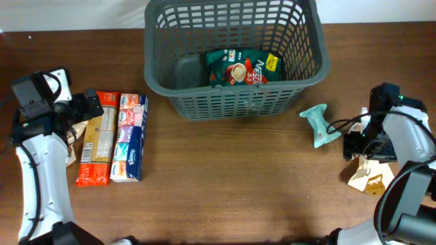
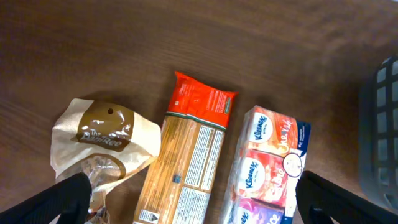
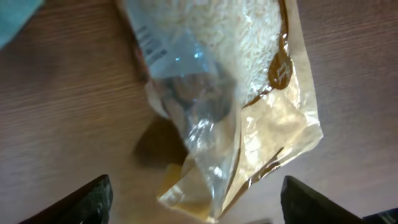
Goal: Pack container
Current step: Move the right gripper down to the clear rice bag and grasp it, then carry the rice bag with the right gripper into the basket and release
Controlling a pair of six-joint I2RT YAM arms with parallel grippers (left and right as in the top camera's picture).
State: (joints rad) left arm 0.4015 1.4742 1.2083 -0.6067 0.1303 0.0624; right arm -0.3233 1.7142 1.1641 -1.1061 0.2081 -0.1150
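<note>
Overhead: left hand (image 2: 199, 204) far left, spread above pasta packet (image 2: 186, 168); right hand (image 3: 205, 202) far right, spread above rice bag (image 3: 230, 62).

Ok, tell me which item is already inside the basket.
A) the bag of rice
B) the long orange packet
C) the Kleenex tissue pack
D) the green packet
D: the green packet lies on the base of the basket, while the tissue pack, the orange packet and the rice bag all lie outside it on the table.
</note>
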